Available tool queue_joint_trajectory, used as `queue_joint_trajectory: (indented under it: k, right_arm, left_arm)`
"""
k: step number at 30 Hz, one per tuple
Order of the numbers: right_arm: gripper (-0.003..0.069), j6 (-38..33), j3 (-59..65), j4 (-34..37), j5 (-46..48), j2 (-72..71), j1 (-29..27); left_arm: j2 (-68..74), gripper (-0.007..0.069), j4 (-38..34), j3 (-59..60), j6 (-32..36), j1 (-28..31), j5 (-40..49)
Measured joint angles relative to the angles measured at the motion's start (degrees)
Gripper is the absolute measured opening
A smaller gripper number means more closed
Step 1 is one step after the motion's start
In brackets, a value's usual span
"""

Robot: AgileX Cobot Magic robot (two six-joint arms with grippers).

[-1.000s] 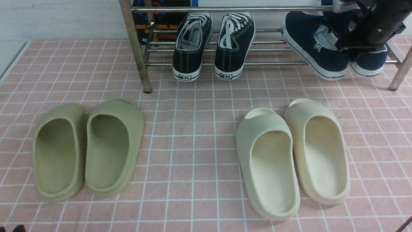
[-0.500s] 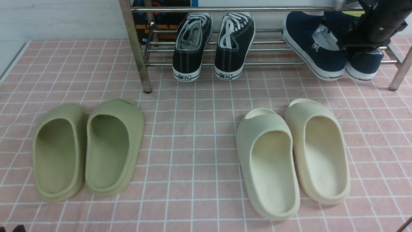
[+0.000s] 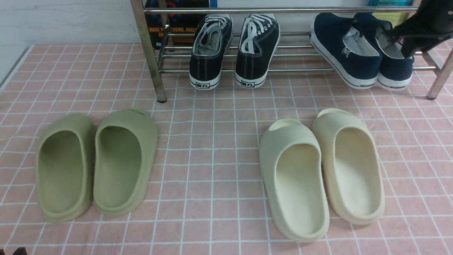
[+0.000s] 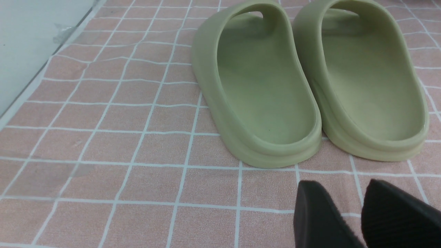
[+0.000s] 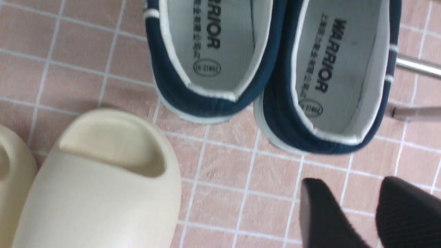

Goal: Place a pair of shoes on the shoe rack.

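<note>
The two navy-blue slip-on shoes, one (image 3: 348, 47) beside the other (image 3: 394, 58), lie side by side on the right end of the shoe rack (image 3: 247, 10), toes inward and white heels over its front bar. My right gripper (image 3: 407, 44) hangs in front of the right shoe's heel, open and empty. In the right wrist view its fingertips (image 5: 348, 182) are apart over the tiled cloth, with both shoes (image 5: 220, 41) (image 5: 337, 69) just beyond. My left gripper (image 4: 339, 186) is open and empty, low over the cloth near the olive slides.
Black lace-up sneakers (image 3: 233, 49) sit on the rack's left half. Olive slides (image 3: 95, 163) lie front left and cream slides (image 3: 322, 170) front right on the pink checked cloth. Rack legs (image 3: 148, 53) (image 3: 439, 78) stand on the cloth. A wall edge (image 4: 27, 51) borders the left.
My right gripper has let go of the navy shoes and pulled up and to the right. The right shoe has shifted a little left against the other. The left arm has not moved.
</note>
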Motion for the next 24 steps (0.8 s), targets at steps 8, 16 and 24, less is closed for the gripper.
queue_joint_trajectory:
  k: [8,16,24]
  right_arm:
    - [-0.0019,1.6,16.5,2.6,-0.1,-17.8,0.0]
    - [-0.0018,2.0,43.4,7.3,-11.4,-46.5,0.0]
    - [-0.0018,2.1,65.1,10.6,-23.8,-73.9,0.0]
  left_arm:
    - [0.0,0.0238,0.1,0.0,0.0,0.0,0.0]
    - [0.0,0.0238,0.1,0.0,0.0,0.0,0.0]
    - [0.0,0.0238,0.2,0.0,0.0,0.0,0.0]
